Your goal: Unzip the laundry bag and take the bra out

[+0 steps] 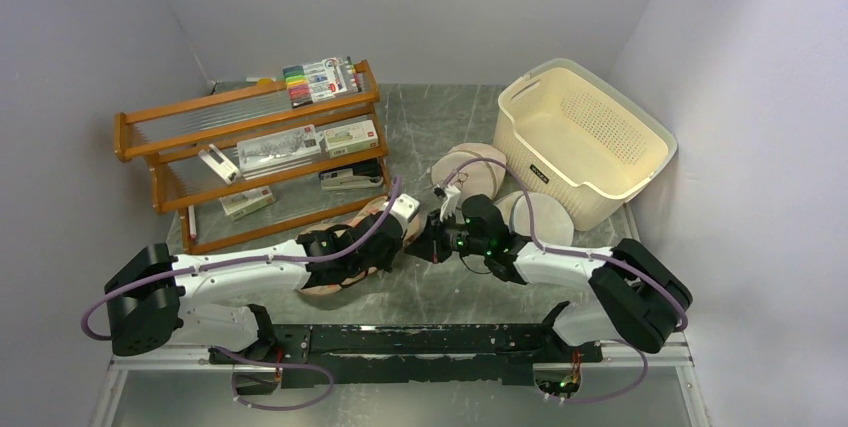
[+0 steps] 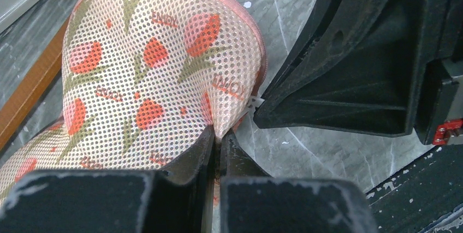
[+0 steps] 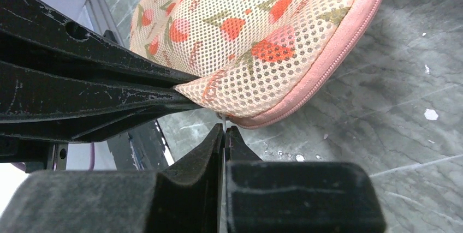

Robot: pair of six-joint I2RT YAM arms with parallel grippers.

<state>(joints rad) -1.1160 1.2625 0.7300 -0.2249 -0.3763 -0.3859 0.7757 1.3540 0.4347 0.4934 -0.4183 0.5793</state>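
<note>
Grey marbled tabletop (image 1: 440,117) carries the laundry bag (image 2: 147,64) at its near middle, between my 2 claws. Left claw (image 2: 218,136) is clamped on its soft mesh edge; right claw (image 3: 224,133) pinches the thin zip pull (image 3: 223,119). Light, floppy fabric (it will bunch), so I'd anchor right beside the zip.

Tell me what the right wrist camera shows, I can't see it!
The right hand pinches a thin silver zip pull at the pink edge of the flowery laundry bag. The left hand grips the bag's mesh beside it.
</note>
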